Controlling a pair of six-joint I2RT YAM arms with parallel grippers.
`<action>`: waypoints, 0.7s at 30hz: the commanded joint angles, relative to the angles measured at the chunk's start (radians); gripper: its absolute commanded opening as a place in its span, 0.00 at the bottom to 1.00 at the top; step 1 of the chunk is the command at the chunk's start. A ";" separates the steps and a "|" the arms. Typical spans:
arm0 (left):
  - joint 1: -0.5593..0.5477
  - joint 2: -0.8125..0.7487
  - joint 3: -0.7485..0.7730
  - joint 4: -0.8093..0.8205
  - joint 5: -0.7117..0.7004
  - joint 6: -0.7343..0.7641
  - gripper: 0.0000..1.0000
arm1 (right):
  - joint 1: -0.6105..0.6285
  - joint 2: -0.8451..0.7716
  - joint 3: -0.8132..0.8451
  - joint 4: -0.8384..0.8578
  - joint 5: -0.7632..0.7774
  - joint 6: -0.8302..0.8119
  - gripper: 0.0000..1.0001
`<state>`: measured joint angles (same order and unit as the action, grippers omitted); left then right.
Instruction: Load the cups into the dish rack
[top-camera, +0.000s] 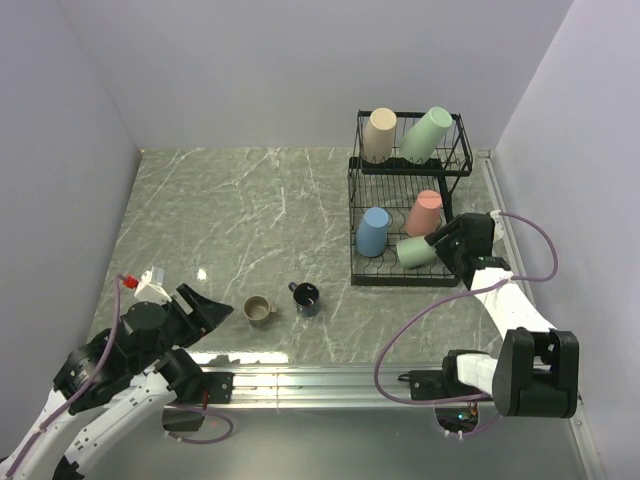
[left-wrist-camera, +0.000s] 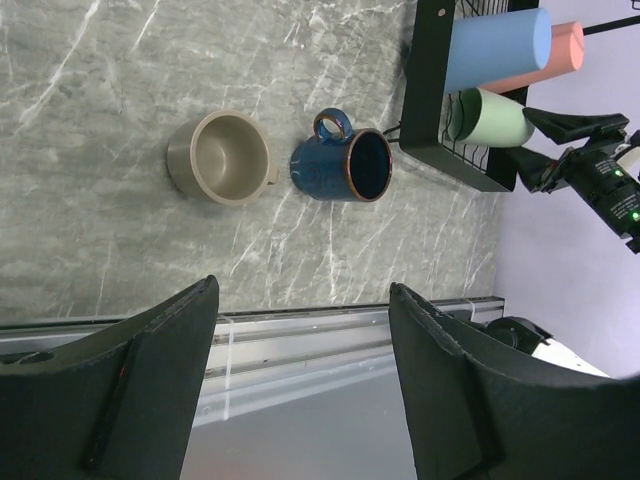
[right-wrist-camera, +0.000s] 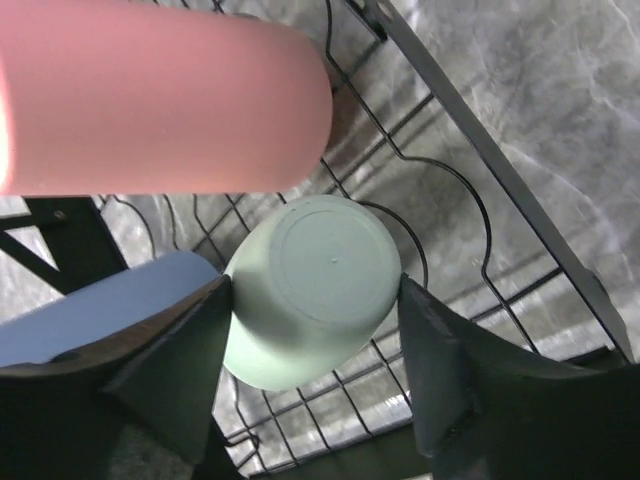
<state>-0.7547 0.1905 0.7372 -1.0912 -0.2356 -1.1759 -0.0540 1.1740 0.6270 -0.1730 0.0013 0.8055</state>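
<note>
grey marble bench, rack by its right edge. right gripper straddles a green cup in the lower tier; gripped or let go, i cannot tell. left gripper gapes at the near-left corner. tan mug and navy mug sit by the near edge.

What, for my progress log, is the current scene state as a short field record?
dish rack, upper tier: beige cup, green cup
lower tier: blue cup, pink cup, second green cup
table: tan mug, navy mug, both outside rack
left gripper: open, holding nothing
right gripper: straddling second green cup
</note>
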 joint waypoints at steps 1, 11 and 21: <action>0.005 0.013 0.033 -0.013 -0.013 -0.014 0.74 | -0.006 -0.016 -0.035 0.056 0.011 0.003 0.59; 0.003 0.061 0.025 0.045 0.009 0.021 0.74 | -0.007 -0.138 -0.043 0.027 0.025 -0.037 0.17; 0.003 0.075 -0.009 0.108 0.033 0.018 0.74 | -0.006 -0.130 -0.024 0.001 0.002 -0.092 0.85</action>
<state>-0.7551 0.2501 0.7345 -1.0317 -0.2222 -1.1679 -0.0616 1.0260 0.5835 -0.1722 0.0059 0.7414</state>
